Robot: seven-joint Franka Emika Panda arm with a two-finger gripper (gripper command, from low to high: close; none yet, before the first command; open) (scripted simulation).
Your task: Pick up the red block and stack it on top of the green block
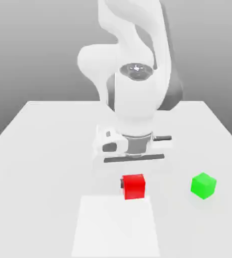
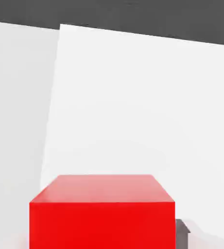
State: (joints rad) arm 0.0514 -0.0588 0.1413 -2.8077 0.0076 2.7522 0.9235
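Nearest the camera in the exterior view lies a pale square patch (image 1: pixel 116 226) on the white tabletop (image 1: pixel 32 151). Over the back of that patch is the red block (image 1: pixel 134 186), held up off the tabletop. The robot arm (image 1: pixel 135 95) hangs right over it, and the claw (image 1: pixel 133 177) is down around the block. A thin dark finger (image 1: pixel 122 184) shows at the block's left side in this view. The claw is squeezing the block, not slack beside it.

Going on to the exterior view's right, the green block (image 1: pixel 204 185) sits by itself, well apart from the red one. Nothing is on top of it.

My guess is that the step in hand is the carry to the green block. The next move calls for a firm hold on the red block, a move over to the green block, and a gentle set-down square on its top.

From the hand view, the red block (image 2: pixel 102 214) looks big and close, with its top face and 1 side face plain to see. A bit of grey finger (image 2: pixel 182 234) pokes out beside it. That close look is missing from the exterior view. The exterior view gives the green block and the arm instead.
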